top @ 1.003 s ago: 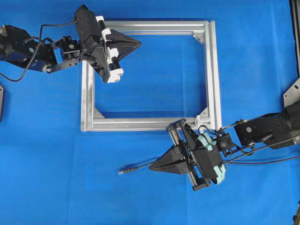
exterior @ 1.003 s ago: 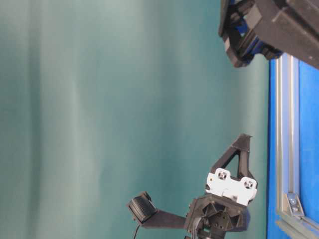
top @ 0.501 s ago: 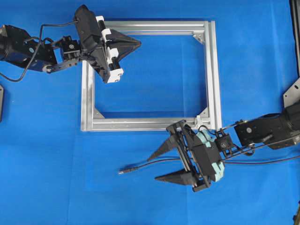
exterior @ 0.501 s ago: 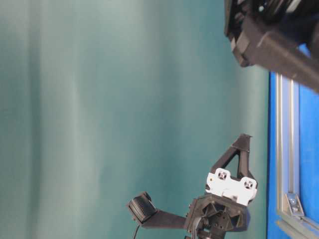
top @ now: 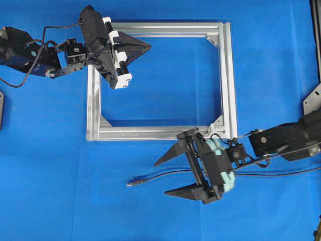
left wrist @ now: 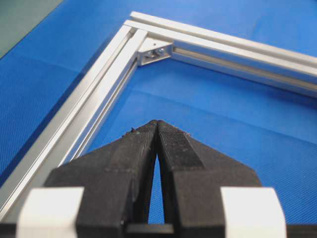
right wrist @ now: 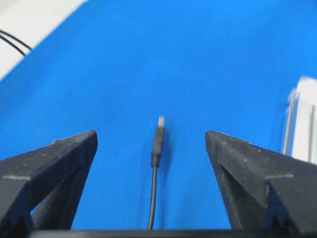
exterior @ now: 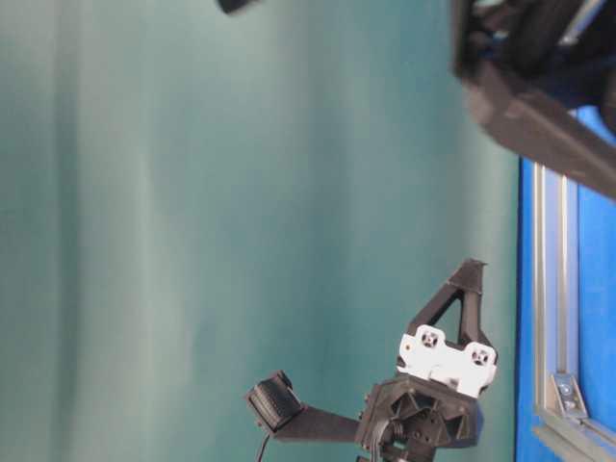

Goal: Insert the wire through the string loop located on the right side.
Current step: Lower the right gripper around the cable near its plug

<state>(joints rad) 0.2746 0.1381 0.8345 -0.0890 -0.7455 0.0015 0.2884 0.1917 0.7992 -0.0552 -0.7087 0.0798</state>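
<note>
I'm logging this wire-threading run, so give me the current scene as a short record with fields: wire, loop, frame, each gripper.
wire: black wire lies on the blue mat, plug end pointing left in the overhead view, held by nothing
string loop: too small to make out for certain; probably at the frame's lower right corner
frame: silver frame flat on the mat
right gripper: right gripper open, fingers either side of the wire behind its plug
left gripper: left gripper shut, empty, above the frame's upper left corner
task state: wire not yet threaded
</note>
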